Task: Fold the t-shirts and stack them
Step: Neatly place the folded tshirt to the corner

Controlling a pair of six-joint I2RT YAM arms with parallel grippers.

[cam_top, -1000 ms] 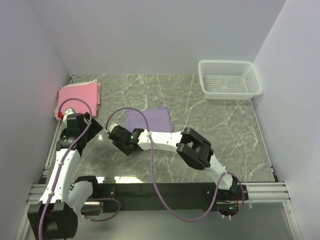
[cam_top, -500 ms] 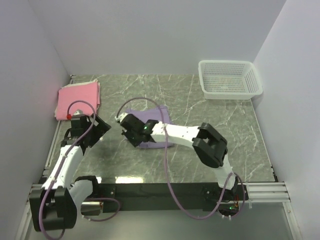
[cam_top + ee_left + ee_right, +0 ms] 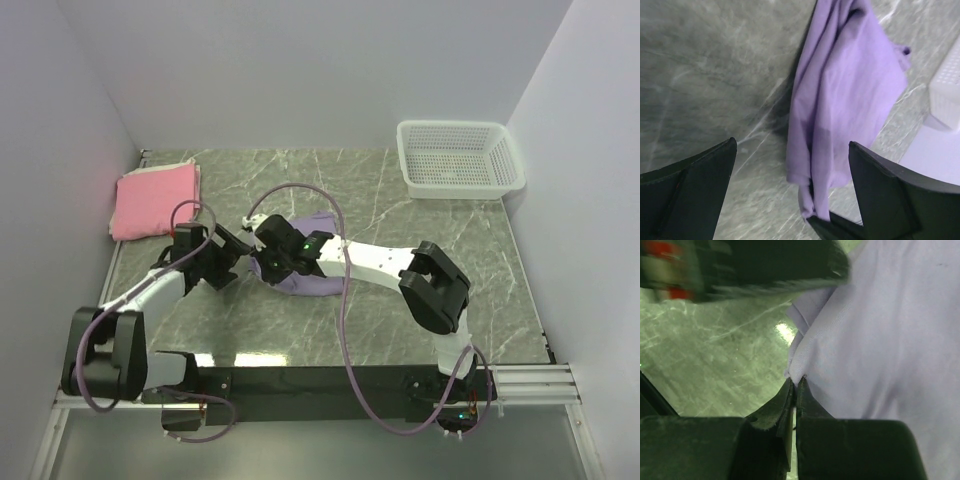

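Lavender t-shirt (image 3: 880,340) inside right claw (image 3: 795,384)

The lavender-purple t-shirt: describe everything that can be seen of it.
The lavender-purple cloth t-shirt is plain, soft and thin-looking, bunched into long creases rather than lying flat. It sits mid-table on the grey-green marbled tabletop, partly hidden under the right arm. The right gripper has its fingers shut on a small fold at the shirt's edge. The left gripper is open, its fingers on either side of the cloth without visibly touching it.
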